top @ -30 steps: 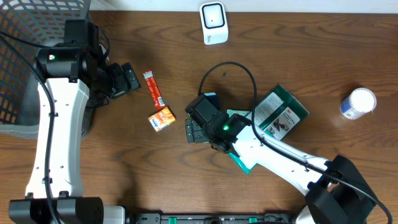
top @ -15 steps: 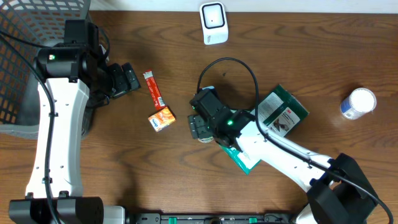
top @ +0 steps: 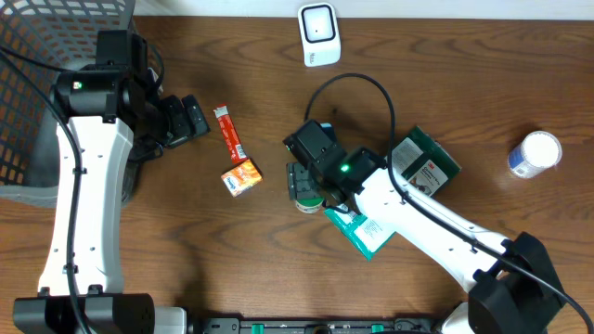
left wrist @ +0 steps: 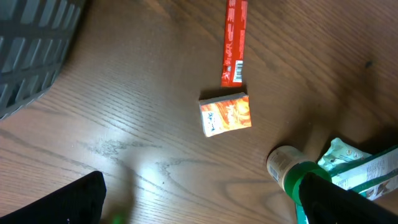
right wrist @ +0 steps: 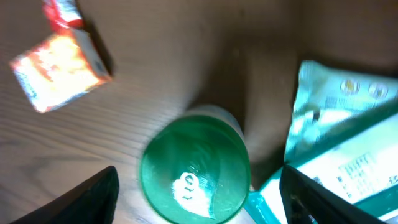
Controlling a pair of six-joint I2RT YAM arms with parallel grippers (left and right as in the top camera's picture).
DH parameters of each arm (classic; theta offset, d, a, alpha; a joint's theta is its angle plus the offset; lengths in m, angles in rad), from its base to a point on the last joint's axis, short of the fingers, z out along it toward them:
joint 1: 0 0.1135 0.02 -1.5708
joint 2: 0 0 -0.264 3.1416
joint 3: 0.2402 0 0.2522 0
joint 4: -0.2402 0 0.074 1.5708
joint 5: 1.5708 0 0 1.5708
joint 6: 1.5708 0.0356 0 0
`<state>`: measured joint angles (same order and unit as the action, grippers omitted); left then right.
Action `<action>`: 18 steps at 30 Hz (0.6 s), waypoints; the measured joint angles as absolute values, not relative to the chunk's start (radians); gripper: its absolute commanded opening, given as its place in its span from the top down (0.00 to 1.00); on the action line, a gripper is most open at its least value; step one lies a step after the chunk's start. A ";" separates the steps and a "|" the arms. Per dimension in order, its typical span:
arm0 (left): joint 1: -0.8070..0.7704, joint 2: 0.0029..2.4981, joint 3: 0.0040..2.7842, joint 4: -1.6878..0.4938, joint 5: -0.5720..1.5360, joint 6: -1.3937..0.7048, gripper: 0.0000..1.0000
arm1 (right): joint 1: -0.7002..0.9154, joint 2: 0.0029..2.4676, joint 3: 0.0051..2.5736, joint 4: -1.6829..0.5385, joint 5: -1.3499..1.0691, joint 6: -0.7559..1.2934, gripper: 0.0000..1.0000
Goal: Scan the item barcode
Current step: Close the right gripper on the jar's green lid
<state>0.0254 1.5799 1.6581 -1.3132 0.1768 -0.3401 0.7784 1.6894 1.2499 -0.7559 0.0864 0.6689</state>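
Observation:
A pale bottle with a green cap (right wrist: 194,169) sits on the wood table, its cap facing the right wrist camera. In the overhead view the green-capped bottle (top: 307,201) peeks out just below my right gripper (top: 303,183). My right gripper (right wrist: 198,183) hovers above the cap, open, with a gap showing on each side between finger and cap. The white barcode scanner (top: 318,35) stands at the table's far edge. My left gripper (top: 189,119) hangs open and holds nothing, at the left. In its wrist view the left gripper (left wrist: 205,208) frames bare wood, with the bottle (left wrist: 285,167) at the right.
An orange box (top: 241,176) and a red bar (top: 229,133) lie left of the bottle. A teal pouch (top: 362,232) and a green box (top: 424,165) lie to its right. A white jar (top: 535,153) stands at far right, and a wire basket (top: 37,93) at far left.
My right gripper has shifted right and slightly toward the table's far side, settling over the green-capped bottle, and its jaws have narrowed a little. The left arm has not moved.

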 measured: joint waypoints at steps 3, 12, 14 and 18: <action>0.025 1.580 1.658 -1.313 0.177 -0.340 0.00 | 0.792 1.689 1.183 -0.731 0.093 0.728 0.20; 0.025 1.580 1.658 -1.313 0.177 -0.340 0.00 | 0.875 1.682 1.088 -0.618 0.084 0.804 0.24; 0.025 1.580 1.658 -1.314 0.177 -0.340 0.00 | 0.876 1.682 1.083 -0.608 0.088 0.797 0.24; 0.025 1.580 1.658 -1.314 0.177 -0.340 0.00 | 0.875 1.682 1.083 -0.598 0.125 0.760 0.24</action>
<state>0.0254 1.5799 1.6581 -1.3140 0.1768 -0.3401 0.8745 1.6825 1.0828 -0.5983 0.1246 0.7605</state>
